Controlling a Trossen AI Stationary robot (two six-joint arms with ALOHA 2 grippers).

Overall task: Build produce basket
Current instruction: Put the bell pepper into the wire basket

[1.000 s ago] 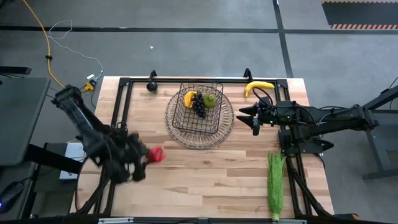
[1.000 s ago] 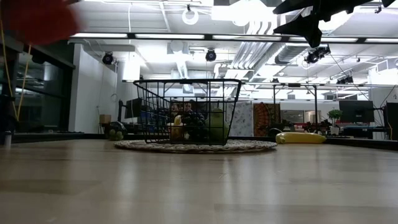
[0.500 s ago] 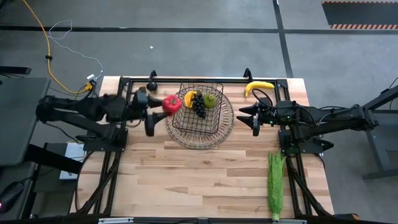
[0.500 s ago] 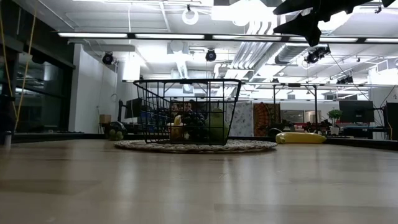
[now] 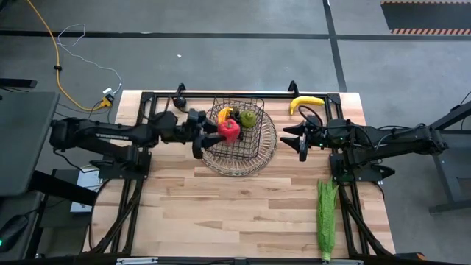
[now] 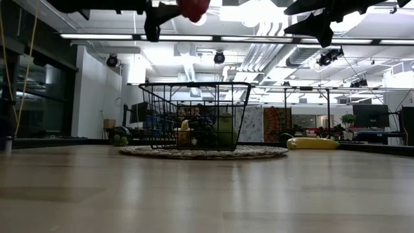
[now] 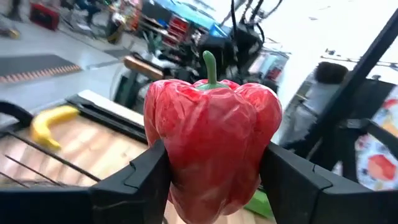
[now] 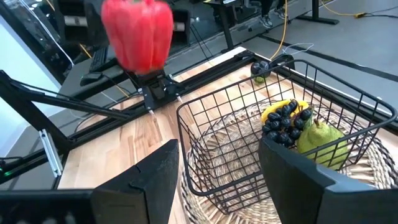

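Since the earlier frames the left arm has swung from the near left part of the pale wooden slatted table [image 5: 243,206] across to the basket, carrying the glossy red toy pepper with it, while the right arm has not shifted. Largest of the task's things, the dark wire-mesh square basket [image 5: 254,140] stands on its wider round woven-wicker base toward the far middle of the table. Inside it lie a small yellow-orange toy fruit [image 5: 224,114], a dark toy grape bunch [image 8: 283,121] and a green round toy fruit [image 5: 249,118], crowded together at the far side. The left gripper [image 5: 224,132] reaches in level from the left and hangs over the basket's left half, its two dark fingers [image 7: 137,177] clamped on either side of the red pepper [image 5: 229,130], which is held well above the rim in the low view, stem upward in the left wrist view. The right gripper [image 5: 301,138] waits just to the right of the basket's base, above the table, its fingers spread apart with nothing between them. A long green leafy toy corn ear [image 5: 324,217] lies along the near right edge of the table. A yellow toy banana [image 5: 305,102] rests near the far right corner, outside the basket.
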